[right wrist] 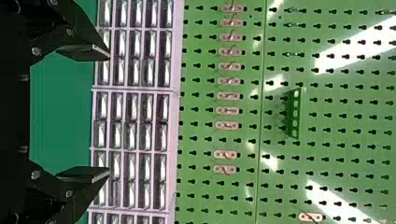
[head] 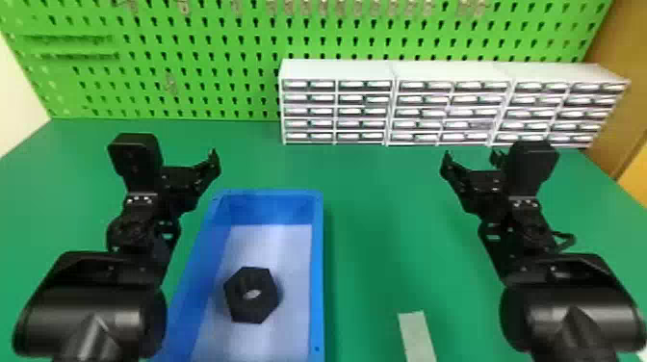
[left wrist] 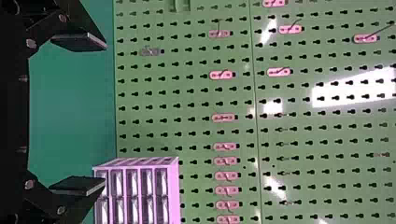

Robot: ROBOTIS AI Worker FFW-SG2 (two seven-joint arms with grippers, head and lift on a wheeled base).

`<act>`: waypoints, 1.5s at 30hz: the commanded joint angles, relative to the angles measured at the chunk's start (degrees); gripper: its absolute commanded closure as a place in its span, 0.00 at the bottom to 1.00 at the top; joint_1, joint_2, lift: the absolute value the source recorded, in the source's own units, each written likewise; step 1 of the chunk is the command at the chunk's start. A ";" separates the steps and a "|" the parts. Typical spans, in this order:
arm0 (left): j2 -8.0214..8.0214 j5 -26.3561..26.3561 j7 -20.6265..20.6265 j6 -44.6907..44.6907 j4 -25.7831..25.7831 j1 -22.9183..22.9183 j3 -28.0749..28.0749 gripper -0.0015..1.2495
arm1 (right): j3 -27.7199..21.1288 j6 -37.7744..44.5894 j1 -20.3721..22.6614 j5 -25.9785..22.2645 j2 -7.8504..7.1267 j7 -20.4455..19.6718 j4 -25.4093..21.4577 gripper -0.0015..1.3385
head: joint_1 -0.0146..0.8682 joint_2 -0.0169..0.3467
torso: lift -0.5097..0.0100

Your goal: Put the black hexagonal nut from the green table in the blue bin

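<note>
can see the black hexagonal nut (head: 252,308) on the pale floor (head: 293,250) of the blue bin (head: 317,269), clear of the walls. on a clock face centred there in the head view, can find the left gripper (head: 190,168) at eleven o'clock, fingers spread with nothing between them, and the right gripper (head: 472,161) at two o'clock, also spread and empty, both above the green table (head: 375,269). at between three and four, can spot a pale strip (head: 416,337); at between one and two, white drawer units (head: 337,70). towards twelve, meets a green pegboard (head: 192,96), with blurry bits near its top, perhaps hooks (head: 344,7).
</note>
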 commanded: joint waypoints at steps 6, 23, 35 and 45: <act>-0.03 -0.07 -0.02 0.00 0.00 0.00 -0.04 0.20 | 0.00 0.00 0.00 0.00 0.00 0.00 0.00 0.30 | 0.79 0.19 | 0.80; -0.03 -0.24 -0.02 0.00 0.00 -0.09 -0.04 0.20 | 0.17 0.09 -0.09 0.00 -0.09 0.00 0.00 0.30 | 0.79 0.19 | 0.80; -0.03 -0.33 -0.02 0.00 0.00 -0.09 0.05 0.20 | 0.35 0.09 -0.18 -0.09 -0.18 0.00 0.00 0.30 | 0.79 0.19 | 0.80; -0.03 -0.33 -0.02 0.00 0.00 -0.09 -0.04 0.20 | 0.44 0.09 -0.26 0.00 -0.18 0.00 0.00 0.30 | 0.79 0.19 | 0.80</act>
